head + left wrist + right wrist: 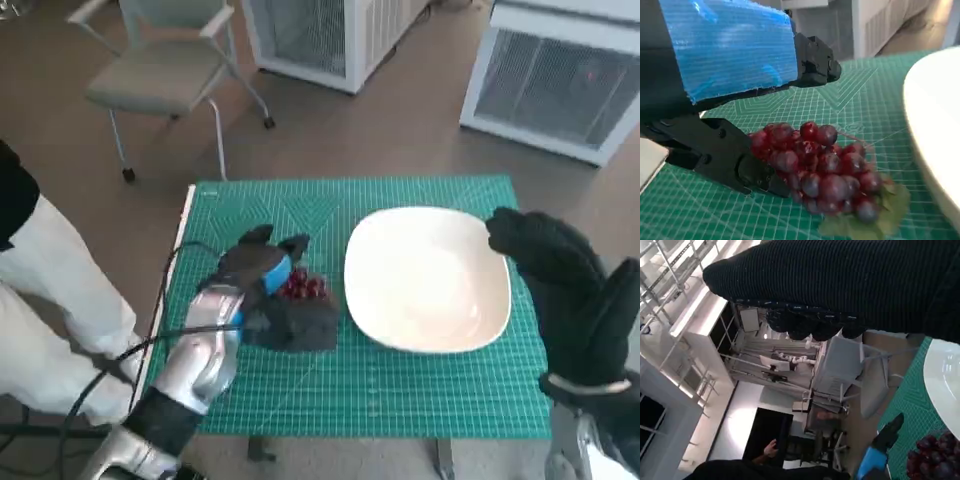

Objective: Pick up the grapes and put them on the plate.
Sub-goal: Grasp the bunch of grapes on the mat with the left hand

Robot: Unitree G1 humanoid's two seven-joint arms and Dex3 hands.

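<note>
On the bench (420,400), under a green gridded cutting mat (400,385):

Grapes (303,288) — one dark red bunch with a green leaf, lying on the mat just to the left of the plate and apart from its rim. In the left wrist view the bunch (820,170) rests on the mat with its leaf flat beneath the lower end.

Plate (428,278) — white, rounded, shallow, sitting on the right half of the mat; nothing lies on it.

Left hand (265,280) — black, blue tape across its back, lowered over the grapes from the left. Its fingers (730,160) are spread, one low against the near side of the bunch and another raised above it; whether they actually clamp the grapes cannot be told from these views. A black cable runs back along the pale forearm.

Right hand (565,285) — in the black knitted glove, held beside the right edge of the plate, nothing in it. Fingers hang loosely curled; the right wrist view shows the glove (840,285) as a dark band.

Surroundings — grey chair (165,70) on the floor beyond the bench; two white cabinets (555,70) with grilles at the back; a person (40,300) in white at the left edge.
</note>
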